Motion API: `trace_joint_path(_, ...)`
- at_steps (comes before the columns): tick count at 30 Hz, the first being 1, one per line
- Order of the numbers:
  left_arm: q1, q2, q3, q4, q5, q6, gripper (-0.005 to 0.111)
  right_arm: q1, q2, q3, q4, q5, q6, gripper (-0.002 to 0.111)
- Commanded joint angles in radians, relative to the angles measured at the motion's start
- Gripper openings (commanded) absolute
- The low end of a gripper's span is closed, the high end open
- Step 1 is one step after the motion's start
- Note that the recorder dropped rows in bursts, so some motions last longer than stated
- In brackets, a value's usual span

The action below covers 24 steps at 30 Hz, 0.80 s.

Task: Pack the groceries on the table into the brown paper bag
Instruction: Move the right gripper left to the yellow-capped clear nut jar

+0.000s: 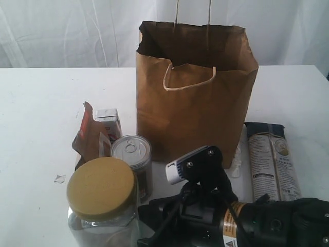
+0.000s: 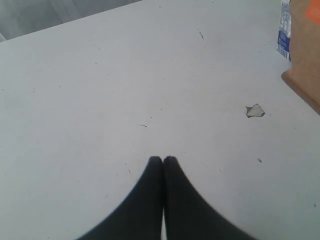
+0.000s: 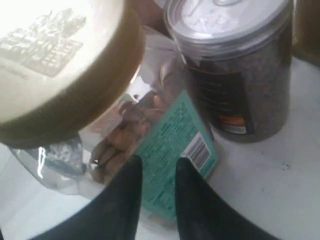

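The brown paper bag stands open in the middle of the table. To its front left stand a clear jar with a mustard lid, a small tin can, a brown foil pouch and a small carton. A long dark pasta packet lies to the right of the bag. My right gripper points at the jar's teal label, beside the can. Its jaws are a little apart and nothing is clamped between them. My left gripper is shut and empty over bare table.
The right arm fills the front edge of the exterior view, just right of the jar. A tiny pale flake lies near the pouch. A pale thing shows between the bag and the pasta packet, partly hidden.
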Motion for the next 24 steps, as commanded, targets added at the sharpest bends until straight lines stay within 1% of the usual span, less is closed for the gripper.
trace_joint_path(1, 0.004, -0.003, 0.004, 0.0, -0.003, -0.003, 0.0, -0.006, 0.064, -0.034, -0.139, -0.119, 0.027, 0.023)
trace_joint_path(4, 0.004, -0.003, 0.004, 0.0, -0.003, -0.003, 0.0, -0.006, 0.08, -0.052, -0.254, -0.156, 0.035, 0.023)
trace_joint_path(6, 0.004, -0.003, 0.004, 0.0, -0.003, -0.003, 0.0, -0.006, 0.072, -0.052, -0.26, -0.107, 0.012, 0.023)
trace_joint_path(7, 0.004, -0.003, 0.004, 0.0, -0.003, -0.003, 0.0, -0.006, 0.07, -0.052, -0.26, -0.08, -0.029, 0.024)
trace_joint_path(8, 0.004, -0.003, 0.004, 0.0, -0.003, -0.003, 0.0, -0.006, 0.07, -0.052, -0.271, -0.044, -0.137, 0.03)
trace_joint_path(9, 0.004, -0.003, 0.004, 0.0, -0.003, -0.003, 0.0, -0.006, 0.07, -0.052, -0.278, -0.035, -0.193, 0.036)
trace_joint_path(10, 0.004, -0.003, 0.004, 0.0, -0.003, -0.003, 0.0, -0.006, 0.07, -0.05, -0.278, -0.035, -0.292, 0.052)
trace_joint_path(11, 0.004, -0.003, 0.004, 0.0, -0.003, -0.003, 0.0, -0.006, 0.07, -0.05, -0.283, -0.037, -0.325, 0.061)
trace_joint_path(12, 0.004, -0.003, 0.004, 0.0, -0.003, -0.003, 0.0, -0.006, 0.07, -0.05, -0.296, -0.039, -0.347, 0.079)
trace_joint_path(13, 0.004, -0.003, 0.004, 0.0, -0.003, -0.003, 0.0, -0.006, 0.07, -0.05, -0.301, -0.049, -0.353, 0.088)
trace_joint_path(14, 0.004, -0.003, 0.004, 0.0, -0.003, -0.003, 0.0, -0.006, 0.07, -0.048, -0.301, -0.059, -0.353, 0.092)
trace_joint_path(18, 0.004, -0.003, 0.004, 0.0, -0.003, -0.003, 0.0, -0.006, 0.07, -0.043, -0.241, -0.088, -0.336, 0.094)
trace_joint_path(22, 0.004, -0.003, 0.004, 0.0, -0.003, -0.003, 0.0, -0.006, 0.07, -0.044, -0.235, -0.078, -0.179, 0.094)
trace_joint_path(24, 0.004, -0.003, 0.004, 0.0, -0.003, -0.003, 0.0, -0.006, 0.07, -0.044, -0.225, -0.085, -0.147, 0.094)
